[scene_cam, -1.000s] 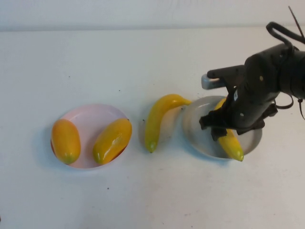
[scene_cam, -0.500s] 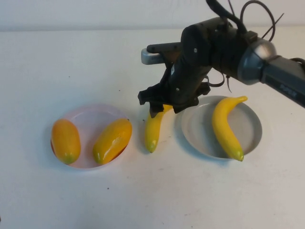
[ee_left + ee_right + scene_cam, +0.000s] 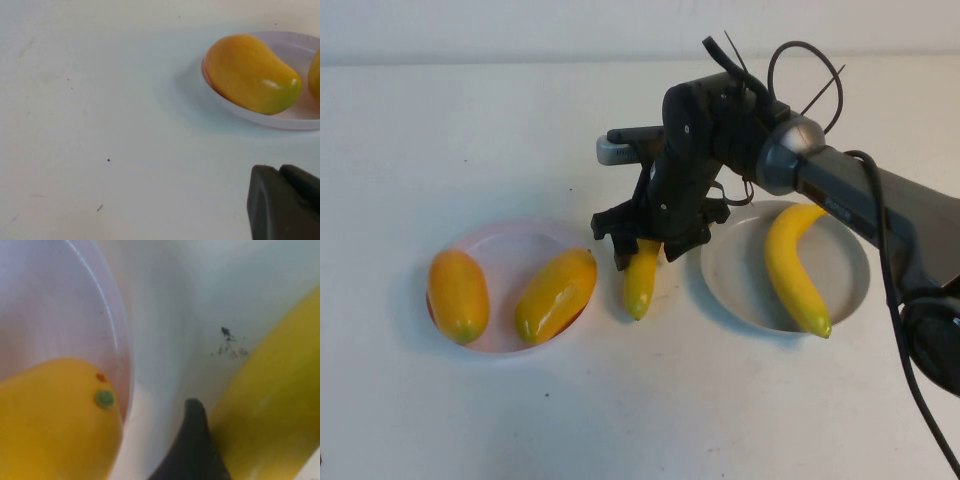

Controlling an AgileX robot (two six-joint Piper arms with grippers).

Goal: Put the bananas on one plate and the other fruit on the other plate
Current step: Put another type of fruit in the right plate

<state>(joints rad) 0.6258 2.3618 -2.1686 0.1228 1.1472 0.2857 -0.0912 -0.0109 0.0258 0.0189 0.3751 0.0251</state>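
One banana [image 3: 795, 270] lies in the grey-blue plate [image 3: 740, 290]. The second banana [image 3: 641, 285] lies on the table between the two plates. My right gripper [image 3: 647, 248] stands open over its upper half, one finger on each side; in the right wrist view a dark finger [image 3: 192, 440] is next to the banana [image 3: 270, 420]. Both mango-like fruits [image 3: 457, 295] [image 3: 556, 294] rest on the pink plate [image 3: 510, 245]. My left gripper [image 3: 278, 170] is shut and empty, low over the table near a mango [image 3: 250, 73] on the pink plate [image 3: 295, 117].
The right arm and its cables stretch from the right edge across the back of the grey-blue plate. White tabletop lies in front of both plates and behind them up to the far edge [image 3: 470, 62].
My right gripper left the first banana in the grey-blue plate, swung left and came down over the banana on the table. The left gripper has not moved.
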